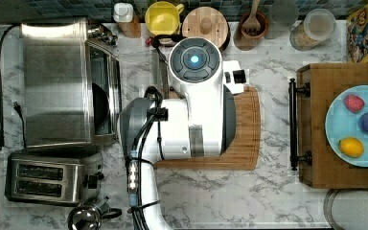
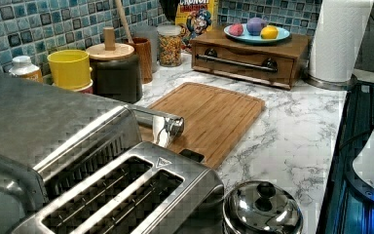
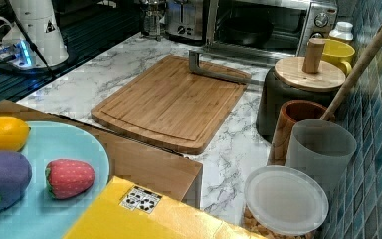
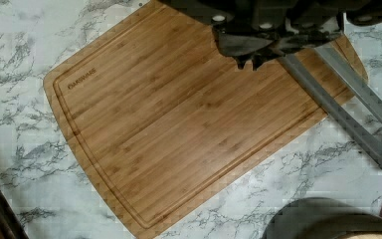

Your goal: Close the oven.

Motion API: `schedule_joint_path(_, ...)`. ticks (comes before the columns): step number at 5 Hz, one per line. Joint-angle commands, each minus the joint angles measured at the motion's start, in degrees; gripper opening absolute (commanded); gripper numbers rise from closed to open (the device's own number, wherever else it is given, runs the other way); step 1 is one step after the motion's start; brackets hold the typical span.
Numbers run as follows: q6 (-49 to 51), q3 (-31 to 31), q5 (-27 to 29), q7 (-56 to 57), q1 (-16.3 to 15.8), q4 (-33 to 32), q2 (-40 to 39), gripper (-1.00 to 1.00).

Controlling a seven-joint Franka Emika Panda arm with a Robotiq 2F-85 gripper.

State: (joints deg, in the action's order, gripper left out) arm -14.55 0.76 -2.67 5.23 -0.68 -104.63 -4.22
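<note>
The oven (image 1: pixel 57 81) is a big steel box at the top view's left, and its glass door hangs down and open, showing a dark pan inside (image 3: pixel 248 30). The door's long metal bar handle (image 3: pixel 219 69) reaches over the edge of the bamboo cutting board (image 3: pixel 171 102). My arm (image 1: pixel 191 96) hovers above that board and hides most of the door from above. In the wrist view my gripper (image 4: pixel 249 60) hangs over the board right beside the handle bar (image 4: pixel 338 104), fingertips together and holding nothing.
A two-slot toaster (image 1: pixel 48 178) and a steel pot lid (image 2: pixel 263 207) sit beside the oven. Jars, a yellow cup (image 1: pixel 163 18) and a utensil holder line the tiled wall. A wooden drawer box (image 1: pixel 316 129) carries a blue plate of toy fruit.
</note>
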Motion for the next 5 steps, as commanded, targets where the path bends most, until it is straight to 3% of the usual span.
schedule_joint_path(1, -1.78, -0.5, 5.51, 10.53, 1.64, -0.39, -2.45, -1.0)
schedule_joint_path(2, -3.95, -1.86, 10.86, 21.99, 3.76, -0.8, -4.44, -1.0)
schedule_joint_path(3, -8.1, -2.72, 22.18, 40.34, 8.06, -3.4, -4.97, -1.0)
schedule_joint_path(5, -10.13, -1.38, 29.26, 55.4, 8.76, -3.65, -7.05, -1.0)
